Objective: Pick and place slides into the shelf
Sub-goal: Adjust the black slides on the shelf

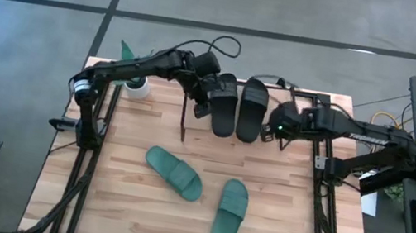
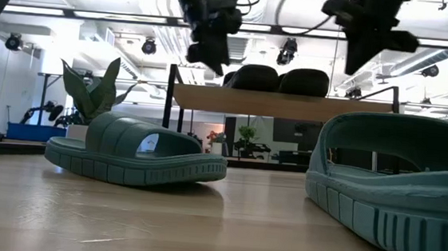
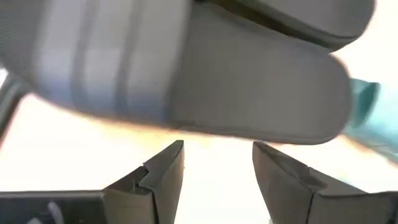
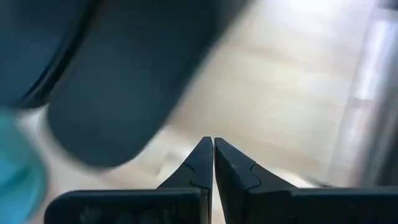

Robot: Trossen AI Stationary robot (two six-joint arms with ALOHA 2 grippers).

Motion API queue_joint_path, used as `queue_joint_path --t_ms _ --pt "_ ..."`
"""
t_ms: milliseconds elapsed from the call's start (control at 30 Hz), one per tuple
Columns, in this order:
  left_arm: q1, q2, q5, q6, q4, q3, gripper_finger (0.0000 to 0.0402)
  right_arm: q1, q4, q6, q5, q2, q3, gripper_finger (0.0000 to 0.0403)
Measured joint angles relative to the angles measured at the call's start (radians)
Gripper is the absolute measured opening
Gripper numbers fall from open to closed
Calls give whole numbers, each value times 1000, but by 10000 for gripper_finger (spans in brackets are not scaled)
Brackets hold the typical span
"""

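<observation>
Already two black slides [image 1: 238, 105] sit side by side on the shelf [image 1: 312, 95]; two teal slides [image 1: 174, 172] lie on the table [image 1: 119, 203]. Left gripper [image 1: 202, 103] spread and empty beside them; right gripper [image 1: 273, 131] pinched closed, empty.

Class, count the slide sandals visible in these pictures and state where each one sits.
4. Two black slides lie side by side on the shelf top; two teal slides lie on the table in front.

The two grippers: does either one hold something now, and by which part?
Neither holds anything. The left gripper has its jaws open beside a black slide; the right gripper has its jaws shut on nothing.
</observation>
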Motion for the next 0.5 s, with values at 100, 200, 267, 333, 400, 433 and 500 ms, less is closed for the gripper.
queue_joint_path --t_ms 100,200,267,333,400,433,500 --pt "14 -9 -39 -3 -10 -1 176 -56 -16 7 10 -15 -2 8" --pt "38 -9 -43 -22 -9 -2 176 -123 -6 -33 9 -5 -5 8" --pt "60 -9 -44 -28 -9 -2 176 -172 -2 -67 10 13 -5 8" --pt "83 -9 -45 -28 -9 -2 176 -214 15 -102 8 36 -5 8" --pt "106 -9 -46 -28 -9 -2 176 -245 49 -149 7 57 -5 8" --pt "118 -9 -45 -28 -8 -2 176 -259 71 -174 4 66 -5 8" --pt "138 -1 -44 -28 -6 -2 176 -279 119 -219 -1 87 -5 8"
